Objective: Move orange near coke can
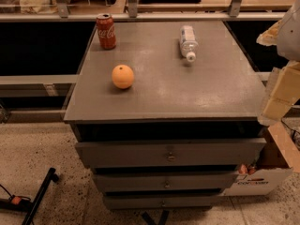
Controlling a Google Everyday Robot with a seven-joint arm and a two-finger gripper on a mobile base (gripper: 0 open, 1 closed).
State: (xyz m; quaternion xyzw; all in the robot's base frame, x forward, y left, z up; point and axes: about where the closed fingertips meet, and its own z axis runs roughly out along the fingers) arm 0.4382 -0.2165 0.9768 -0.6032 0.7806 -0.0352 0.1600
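The orange (123, 76) sits on the grey cabinet top (187, 93), left of the middle. The coke can (106, 31) stands upright at the back left corner, about a can's height beyond the orange. My gripper (280, 90) shows as pale blocky parts at the right edge of the view, beside the cabinet's right side and far from both the orange and the can. It holds nothing that I can see.
A clear plastic bottle (188, 42) with a white cap lies on its side at the back right of the top. Drawers (168, 153) face me below. A cardboard box (262, 177) stands on the floor at right, a black stand (37, 193) at left. A metal rail (140, 16) runs behind.
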